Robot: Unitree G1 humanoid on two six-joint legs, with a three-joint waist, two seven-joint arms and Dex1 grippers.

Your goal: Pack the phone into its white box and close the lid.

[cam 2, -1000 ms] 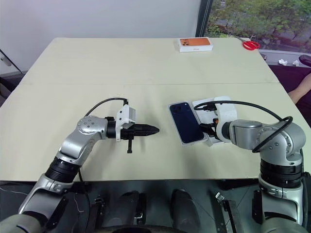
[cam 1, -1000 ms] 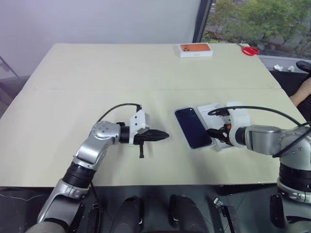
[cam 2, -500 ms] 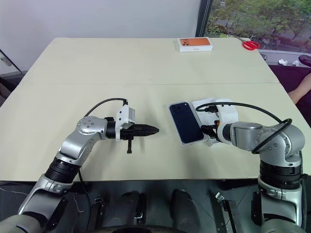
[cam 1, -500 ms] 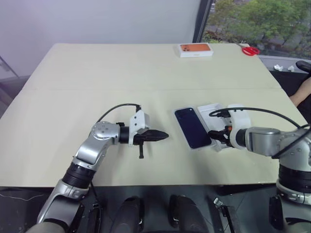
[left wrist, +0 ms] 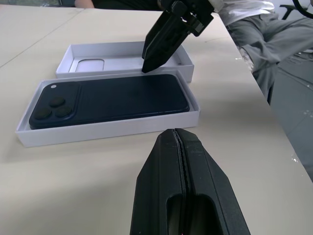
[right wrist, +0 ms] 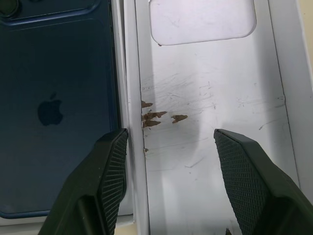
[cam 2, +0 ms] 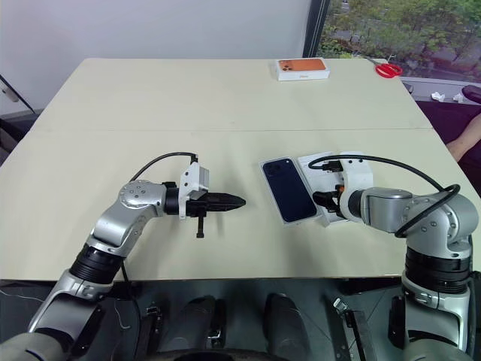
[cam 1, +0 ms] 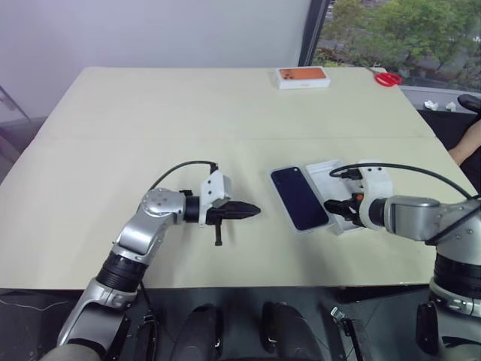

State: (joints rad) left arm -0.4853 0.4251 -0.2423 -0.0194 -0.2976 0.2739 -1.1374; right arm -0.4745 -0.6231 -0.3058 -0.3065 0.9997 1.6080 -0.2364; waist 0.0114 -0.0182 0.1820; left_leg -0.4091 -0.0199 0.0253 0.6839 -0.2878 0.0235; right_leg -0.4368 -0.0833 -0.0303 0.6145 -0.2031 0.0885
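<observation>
The dark blue phone lies back up inside the white box, right of the table's middle. Directly beside it on the right lies the lid, inner face up, its oval recess showing. My right gripper points down over the lid's near end and is open. One finger is over the seam between box and lid, the other over the lid's inner face. My left gripper is shut on nothing and points right toward the box, a hand's width away.
An orange-topped box and red scissors lie at the table's far edge. A person's arm shows at the right edge. The table's front edge runs just below both arms.
</observation>
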